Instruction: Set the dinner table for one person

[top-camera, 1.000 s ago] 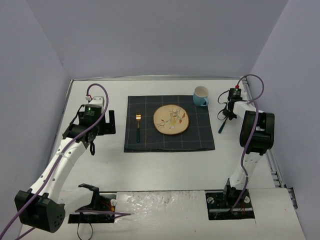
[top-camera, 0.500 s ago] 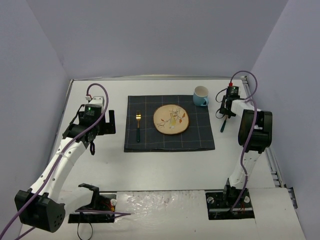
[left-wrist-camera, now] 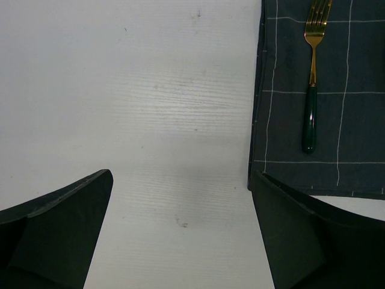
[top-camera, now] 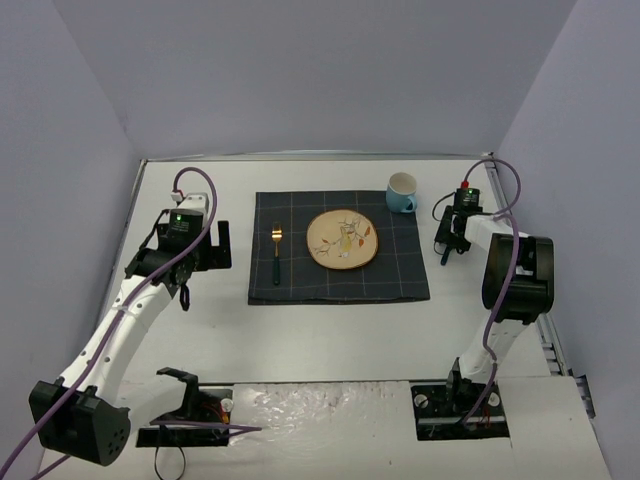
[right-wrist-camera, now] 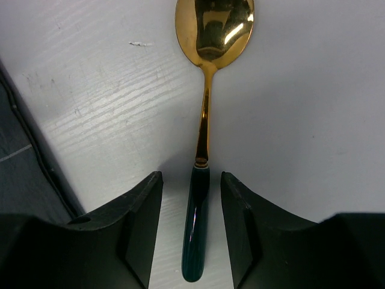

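The white dinner table (top-camera: 330, 330) carries a dark checked mat (top-camera: 400, 272). On the mat lie a patterned plate (top-camera: 342, 238) and a gold fork with a green handle (top-camera: 277, 255), which the left wrist view also shows (left-wrist-camera: 313, 78). A blue mug (top-camera: 401, 192) stands on the mat's far right corner. A gold spoon with a green handle (right-wrist-camera: 204, 120) lies on the bare table right of the mat. My right gripper (right-wrist-camera: 191, 176) is open, with one finger on each side of the spoon's handle and a gap on both sides. It also shows in the top view (top-camera: 448, 245). My left gripper (left-wrist-camera: 181, 174) is open and empty over the table left of the mat.
The mat's right edge (right-wrist-camera: 24, 138) lies close to the left of my right gripper. Grey walls enclose the table on three sides. The table's metal rim (top-camera: 540, 320) runs along the right side behind the right arm.
My right wrist has swung nearer over the spoon, and its elbow has shifted. The left arm, fork, plate and mug have not moved.
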Controlling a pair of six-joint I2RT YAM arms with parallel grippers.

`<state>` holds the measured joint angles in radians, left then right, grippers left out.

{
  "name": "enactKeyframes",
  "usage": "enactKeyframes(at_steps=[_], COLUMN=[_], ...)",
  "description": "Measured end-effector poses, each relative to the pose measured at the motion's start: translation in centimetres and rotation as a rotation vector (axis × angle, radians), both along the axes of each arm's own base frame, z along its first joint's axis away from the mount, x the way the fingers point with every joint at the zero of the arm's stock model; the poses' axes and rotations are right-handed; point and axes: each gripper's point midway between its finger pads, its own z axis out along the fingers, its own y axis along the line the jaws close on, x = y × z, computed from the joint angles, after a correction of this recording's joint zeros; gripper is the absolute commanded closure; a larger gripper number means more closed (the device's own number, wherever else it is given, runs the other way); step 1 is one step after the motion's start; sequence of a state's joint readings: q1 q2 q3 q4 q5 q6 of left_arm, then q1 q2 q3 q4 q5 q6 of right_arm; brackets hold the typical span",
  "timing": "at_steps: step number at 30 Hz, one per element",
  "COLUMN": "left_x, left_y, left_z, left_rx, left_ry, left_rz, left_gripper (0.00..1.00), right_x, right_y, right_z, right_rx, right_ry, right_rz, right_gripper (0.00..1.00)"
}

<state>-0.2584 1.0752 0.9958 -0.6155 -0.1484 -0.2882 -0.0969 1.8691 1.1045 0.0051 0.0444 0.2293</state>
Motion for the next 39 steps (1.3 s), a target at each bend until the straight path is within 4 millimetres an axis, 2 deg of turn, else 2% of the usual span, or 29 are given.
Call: enactKeyframes(at_steps=[8,16,20,23,27,31,35,36,39], left_x=[0.0,0.0,0.0,0.0,0.0,0.1,0.2,0.2,0.2], left_y=[0.0,0.0,0.0,0.1,0.3,0.5,0.9,0.9,1.1], left_z=[0.0,0.0,0.0,0.0,0.0,-0.1,-0.1,-0.1,-0.1], left_rx=[-0.001,-0.001,-0.001,-0.001,-0.001,-0.001,-0.001,-0.001,-0.001], left_ry=[0.000,0.000,0.000,0.000,0.001,0.003,0.004,0.004,0.004], left_rz=[-0.001,-0.001,0.001,0.004,0.009,0.019,0.030,0.033,0.037], left_gripper=[0.03,0.03,0.03,0.03,0.03,0.03,0.03,0.03,0.03], right_x=[-0.5,-0.8,-2.0,-3.1,-3.7,-3.5,-3.7,-3.9,-4.6], right_y=[-0.1,-0.4,-0.3,-0.4,0.2,2.4,6.7,8.1,11.6], right_z=[0.0,0.0,0.2,1.2,4.7,10.0,14.3,14.7,14.4], right_rx=[0.005,-0.002,-0.005,-0.018,-0.033,-0.043,-0.030,-0.023,-0.005], right_ry=[-0.002,-0.005,0.015,0.012,-0.064,-0.209,-0.329,-0.341,-0.326], right_rz=[-0.013,-0.020,-0.022,-0.028,-0.023,0.030,0.139,0.176,0.267], right_gripper=[0.74,1.00,1.00,1.00,1.00,1.00,1.00,1.00,1.00])
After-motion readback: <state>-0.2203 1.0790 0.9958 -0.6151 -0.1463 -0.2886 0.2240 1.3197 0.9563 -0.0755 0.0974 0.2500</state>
